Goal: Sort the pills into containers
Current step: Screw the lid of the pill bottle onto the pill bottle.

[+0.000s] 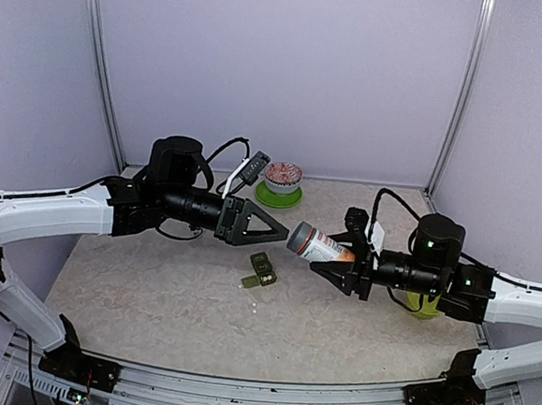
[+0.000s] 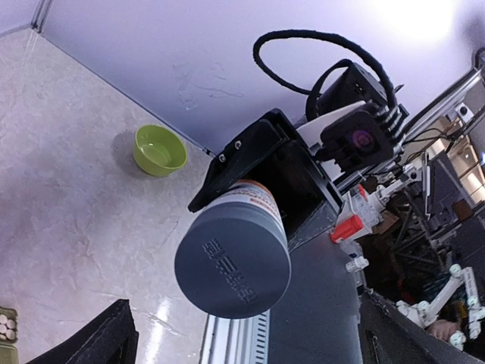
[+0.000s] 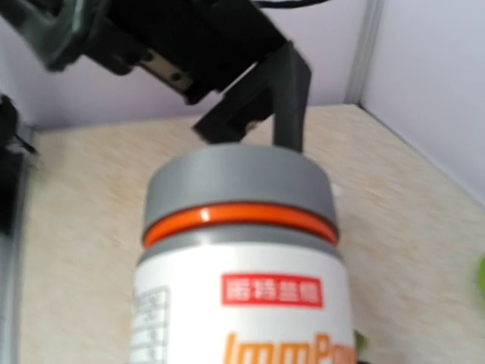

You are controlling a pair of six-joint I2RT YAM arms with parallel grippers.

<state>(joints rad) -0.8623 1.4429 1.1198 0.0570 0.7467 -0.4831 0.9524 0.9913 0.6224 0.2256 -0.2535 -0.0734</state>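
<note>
Two grippers are mine, and the coming move, as I judge it, turns on how they face each other. Nearest my bases, on the mottled beige worktop (image 1: 151,296), lies a white speck (image 1: 255,306) that may be a stray pill; it is too small to be sure. Just beyond it sit the containers (image 1: 263,269), a short dark green plastic strip of square compartments. My left wrist view catches a few white pills (image 2: 6,327) in one of them. Off to the right stands a glossy lime-green bowl (image 2: 159,149). Farther on, above the worktop, my right gripper (image 1: 335,255) is clenched around the white body of a bottle (image 1: 316,245). It is round and smooth, with an orange ring under a grey cap (image 2: 233,262) bearing raised lettering. The bottle's long axis lies nearly level, its cap end pointing straight at my left gripper (image 1: 274,226). That one is released, jaws spread wide, with the cap just in front of them and seemingly not touching. So the left is nearer the cap and would come in along that axis. Farthest, by the back wall, a patterned bowl (image 1: 283,174) rests on a green plate (image 1: 279,199).
</note>
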